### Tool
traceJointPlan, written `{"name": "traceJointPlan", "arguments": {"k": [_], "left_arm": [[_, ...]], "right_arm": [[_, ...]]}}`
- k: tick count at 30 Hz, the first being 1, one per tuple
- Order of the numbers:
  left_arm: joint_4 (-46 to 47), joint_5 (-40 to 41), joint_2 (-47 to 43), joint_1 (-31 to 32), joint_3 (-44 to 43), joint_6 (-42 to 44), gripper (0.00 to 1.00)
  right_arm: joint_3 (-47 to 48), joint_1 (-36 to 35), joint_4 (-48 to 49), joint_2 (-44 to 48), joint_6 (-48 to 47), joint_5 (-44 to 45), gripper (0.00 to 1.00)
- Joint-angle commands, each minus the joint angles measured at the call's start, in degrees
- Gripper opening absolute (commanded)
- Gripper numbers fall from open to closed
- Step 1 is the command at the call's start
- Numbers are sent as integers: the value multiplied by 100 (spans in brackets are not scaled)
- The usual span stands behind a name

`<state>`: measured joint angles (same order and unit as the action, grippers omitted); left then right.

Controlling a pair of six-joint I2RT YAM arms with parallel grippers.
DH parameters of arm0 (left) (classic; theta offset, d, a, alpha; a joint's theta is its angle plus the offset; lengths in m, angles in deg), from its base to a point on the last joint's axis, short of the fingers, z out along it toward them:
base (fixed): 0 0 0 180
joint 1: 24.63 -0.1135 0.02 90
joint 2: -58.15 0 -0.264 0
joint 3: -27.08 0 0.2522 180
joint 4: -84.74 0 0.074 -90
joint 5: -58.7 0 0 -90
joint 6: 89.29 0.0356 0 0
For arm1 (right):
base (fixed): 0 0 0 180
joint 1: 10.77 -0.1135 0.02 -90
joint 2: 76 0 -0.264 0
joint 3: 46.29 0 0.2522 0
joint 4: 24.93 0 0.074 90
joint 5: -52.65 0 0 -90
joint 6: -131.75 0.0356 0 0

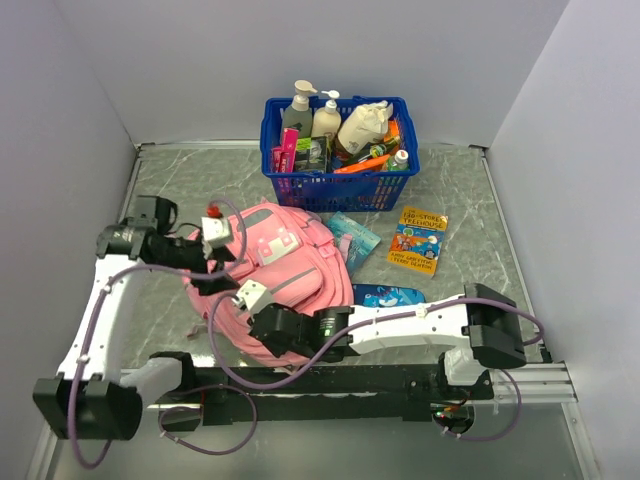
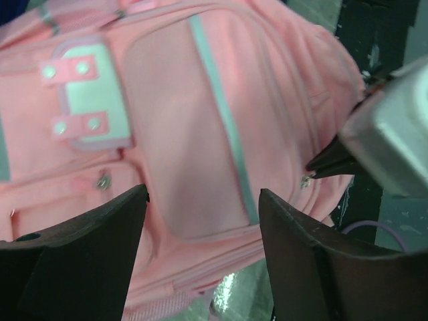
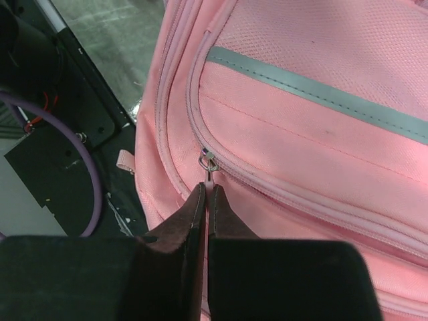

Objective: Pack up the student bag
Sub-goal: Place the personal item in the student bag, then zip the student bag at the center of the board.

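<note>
The right tool [image 3: 206, 194] is clenched on the metal-ringed zip pull [image 3: 208, 164] of the soft pink bag [image 3: 301, 134]; the left tool [image 2: 202, 207] is spread wide above its grey-striped pocket [image 2: 180, 134].

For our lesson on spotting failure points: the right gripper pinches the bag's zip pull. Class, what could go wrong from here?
1. The right gripper pinches the small zip pull at its very tips only; it may slip free when pulled.
2. The left gripper hangs open over the student bag, not holding it, so the soft bag may drag along instead of unzipping.
</note>
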<state>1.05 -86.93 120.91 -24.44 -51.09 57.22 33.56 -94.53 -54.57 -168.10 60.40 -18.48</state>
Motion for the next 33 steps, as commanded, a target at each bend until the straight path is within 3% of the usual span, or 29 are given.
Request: {"name": "traceJointPlan", "arguments": {"k": [1,9,21,26,29,33], "left_arm": [[366,158,-484,780,340,-176,73],[489,255,-634,1212,1017,185,73],[963,615,-432,2073,1439,-8,72],[1332,791,-203,2468,1378,-386,71],[1569,1019,-71,2635,1386,-562,66],[1615,1196,52,2785,1500,-589,51]], "right_arm": [[-226,88,-12,613,165,266,0],[-754,448,339,1140,525,-269,0],[-1080,1336,753,1501,842,-1675,0],[-1010,1389,735,1449,806,-1817,0],[-957,1389,718,1431,780,-1826,0],[-896,1416,648,1475,736,-1835,0]]}}
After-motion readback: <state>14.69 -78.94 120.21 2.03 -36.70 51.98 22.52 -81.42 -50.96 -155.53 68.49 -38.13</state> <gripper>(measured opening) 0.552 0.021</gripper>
